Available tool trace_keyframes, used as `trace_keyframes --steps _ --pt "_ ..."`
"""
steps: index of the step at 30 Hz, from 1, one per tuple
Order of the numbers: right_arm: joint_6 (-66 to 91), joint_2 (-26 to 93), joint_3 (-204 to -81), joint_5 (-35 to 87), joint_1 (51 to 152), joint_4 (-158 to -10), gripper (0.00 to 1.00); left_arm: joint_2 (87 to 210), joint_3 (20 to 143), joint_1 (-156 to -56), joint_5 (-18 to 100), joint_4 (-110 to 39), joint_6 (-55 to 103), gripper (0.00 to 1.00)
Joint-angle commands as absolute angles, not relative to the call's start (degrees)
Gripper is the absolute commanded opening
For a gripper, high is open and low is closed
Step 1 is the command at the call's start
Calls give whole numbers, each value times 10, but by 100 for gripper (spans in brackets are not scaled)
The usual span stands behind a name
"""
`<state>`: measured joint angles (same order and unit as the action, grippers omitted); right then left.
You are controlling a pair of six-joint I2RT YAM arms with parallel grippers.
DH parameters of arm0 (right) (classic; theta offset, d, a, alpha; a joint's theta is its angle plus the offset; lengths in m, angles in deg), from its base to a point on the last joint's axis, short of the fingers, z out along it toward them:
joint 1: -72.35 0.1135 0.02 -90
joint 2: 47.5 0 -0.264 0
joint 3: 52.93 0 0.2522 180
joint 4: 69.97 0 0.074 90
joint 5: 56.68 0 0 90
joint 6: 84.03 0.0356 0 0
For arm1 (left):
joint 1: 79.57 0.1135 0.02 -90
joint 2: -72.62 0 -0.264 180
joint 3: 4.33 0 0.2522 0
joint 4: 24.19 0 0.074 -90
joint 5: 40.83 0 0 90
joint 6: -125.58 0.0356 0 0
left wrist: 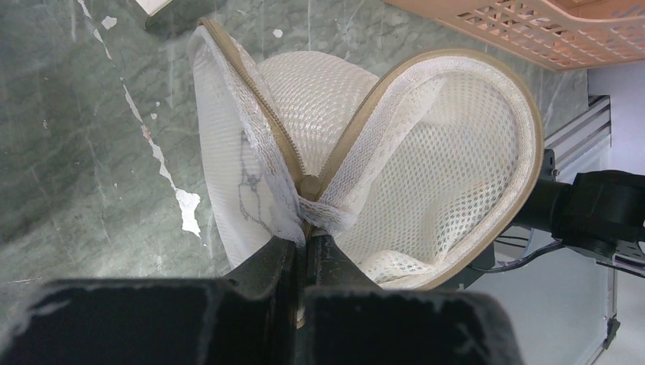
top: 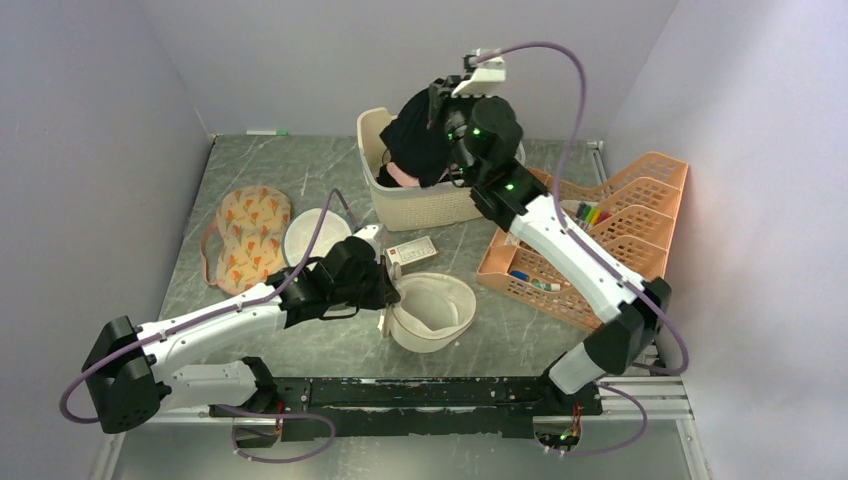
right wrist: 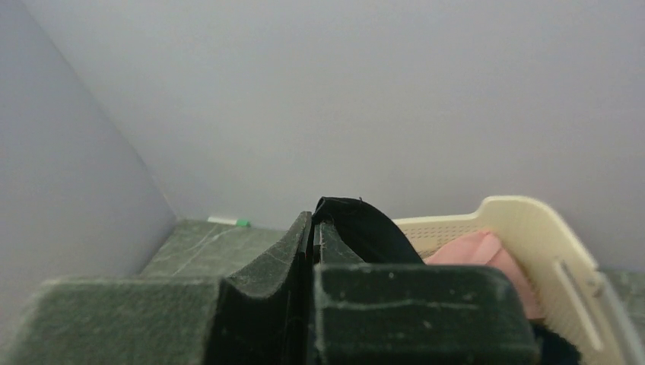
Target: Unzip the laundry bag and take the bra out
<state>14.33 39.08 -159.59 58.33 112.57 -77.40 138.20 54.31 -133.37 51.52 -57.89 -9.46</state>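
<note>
Top camera looks down; close left wrist shares the laundry bag.

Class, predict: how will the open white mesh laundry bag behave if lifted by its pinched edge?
The white mesh laundry bag would probably sag and fold; its wall already creases where the left gripper pinches it. Thin open mesh suggests it is light.

One mesh bag, one basket, one bra.
</note>
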Motion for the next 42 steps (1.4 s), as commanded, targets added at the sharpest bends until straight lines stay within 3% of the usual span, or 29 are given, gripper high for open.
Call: trace_keyframes --steps 1,10,16,25,31,38,42 --pt "224 434 -1617 558 1132 -728 0 1366 522 -1338 531 -539 -117 7" --pt "270 550 -1665 777 1231 -667 0 1355 531 -1337 568 -570 -109 7" --pt "360 614 -1678 893 1215 -726 0 1352 531 -1338 568 -565 -111 7" --pt "400 645 -1569 748 1074 -740 0 1363 564 -1337 559 -596 -91 7" --pt "298 647 -1511 626 994 -703 0 1374 557 -1337 542 -579 -91 7" --pt "123 668 -1547 564 935 -687 0 1411 554 -1337 521 -555 -97 7" --pt "85 696 -1621 508 931 -766 19 1421 567 -1337 532 -561 -88 7"
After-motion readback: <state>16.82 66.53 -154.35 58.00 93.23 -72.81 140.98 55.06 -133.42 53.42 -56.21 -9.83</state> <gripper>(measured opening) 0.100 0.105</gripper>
